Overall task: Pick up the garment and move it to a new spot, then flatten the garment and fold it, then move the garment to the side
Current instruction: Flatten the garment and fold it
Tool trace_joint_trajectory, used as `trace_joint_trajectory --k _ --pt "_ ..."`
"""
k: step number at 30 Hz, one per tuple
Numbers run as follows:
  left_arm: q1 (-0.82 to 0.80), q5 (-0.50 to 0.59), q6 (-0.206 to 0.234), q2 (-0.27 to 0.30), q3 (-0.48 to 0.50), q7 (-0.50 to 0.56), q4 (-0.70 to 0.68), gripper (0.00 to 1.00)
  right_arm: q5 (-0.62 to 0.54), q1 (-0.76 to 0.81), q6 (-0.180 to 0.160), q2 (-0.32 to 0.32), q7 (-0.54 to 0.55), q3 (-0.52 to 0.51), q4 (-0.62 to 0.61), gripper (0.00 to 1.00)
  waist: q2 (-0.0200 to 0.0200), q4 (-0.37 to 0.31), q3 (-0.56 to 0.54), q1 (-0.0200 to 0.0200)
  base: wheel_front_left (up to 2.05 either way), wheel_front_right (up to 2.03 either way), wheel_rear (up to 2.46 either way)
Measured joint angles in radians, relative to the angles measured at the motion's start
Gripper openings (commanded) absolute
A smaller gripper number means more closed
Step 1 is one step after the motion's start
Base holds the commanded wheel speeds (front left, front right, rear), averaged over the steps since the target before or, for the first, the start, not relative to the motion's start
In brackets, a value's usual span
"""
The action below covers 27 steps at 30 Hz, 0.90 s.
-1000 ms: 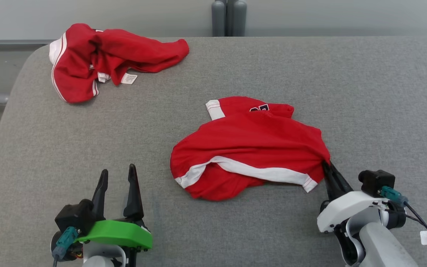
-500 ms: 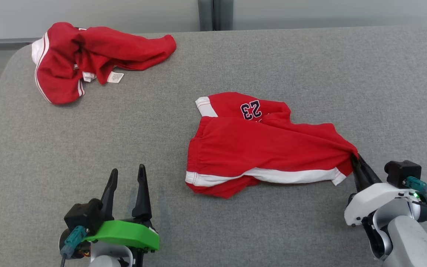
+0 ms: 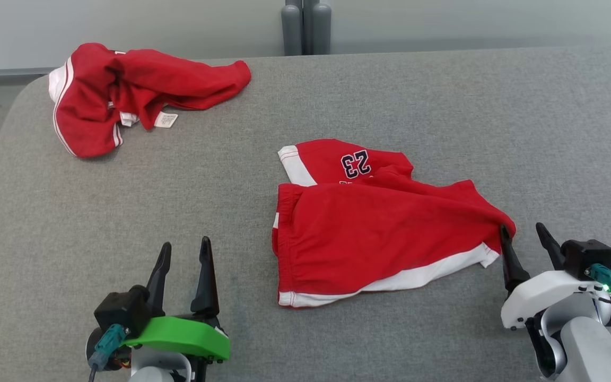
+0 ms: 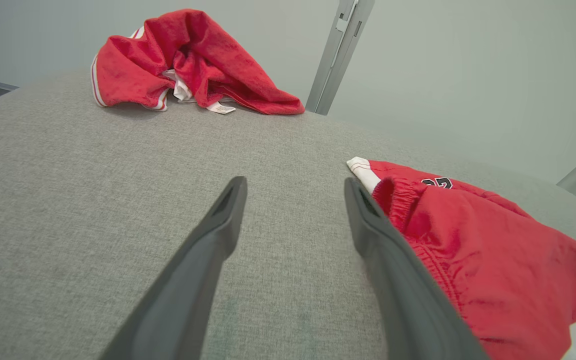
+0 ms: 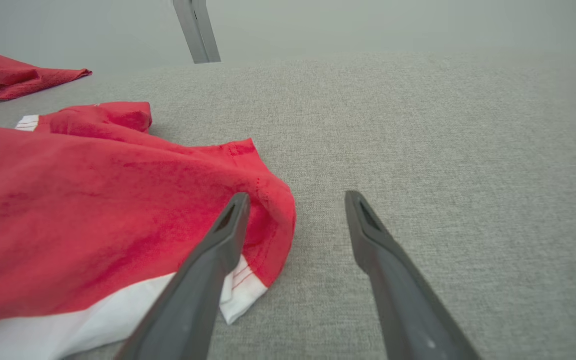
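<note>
Right hand [image 3: 521,227]: fingers spread wide, holding nothing. Its left finger [image 5: 218,240] sits right at the white-hemmed corner of the red fabric shorts with white trim and a dark "23" print [image 3: 369,233]. The finger overlaps that corner in the head and right wrist views, so I can't tell whether it's touching or just in front. The other finger is over bare bench.

Left hand [image 3: 185,242]: wide open, empty, over the grey fabric-covered bench [image 3: 443,106], near the shorts' waistband side but apart from it (in its own wrist view one finger hides part of that edge).

Shorts lie mid-bench, mostly flat. One leg is folded over the other, so the lower leg with the "23" shows only in part, and the small print under the number is cut off by the fold. The white hem runs diagonally along the near edge.

Crumpled red garment with white stripes [image 3: 125,90] is at the far left corner, well apart from the shorts; its white care label [image 3: 166,120] is unreadable. Two grey posts [image 3: 300,26] behind the bench are cut off at the top.

Compared with half a second ago, the right hand was pinched shut on that shorts corner and has now let go. The cloth has settled flatter, with the hem angled more. The left hand is unchanged. The head camera shifted a little, so the crumpled garment's apparent move isn't real.
</note>
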Motion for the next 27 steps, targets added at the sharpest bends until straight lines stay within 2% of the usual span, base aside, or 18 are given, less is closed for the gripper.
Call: trace_joint_trajectory --k 6,11,27 --pt "0.018 0.003 -0.005 -0.001 0.008 0.0 -0.019 1.0 -0.025 0.041 0.0 0.018 -0.028 -0.007 -0.078 1.0 0.0 -0.011 -0.03 0.0 0.0 0.0 0.0" --pt "0.048 0.006 -0.011 -0.002 0.017 0.0 -0.043 1.0 -0.034 0.081 0.0 0.05 -0.043 0.043 -0.168 1.0 0.0 -0.024 -0.066 0.0 0.0 0.0 0.0" --pt "0.151 -0.011 0.007 -0.002 -0.01 0.0 -0.108 1.0 -0.051 0.18 0.0 0.092 -0.049 0.065 -0.291 1.0 0.0 -0.029 -0.15 0.0 0.0 0.0 0.0"
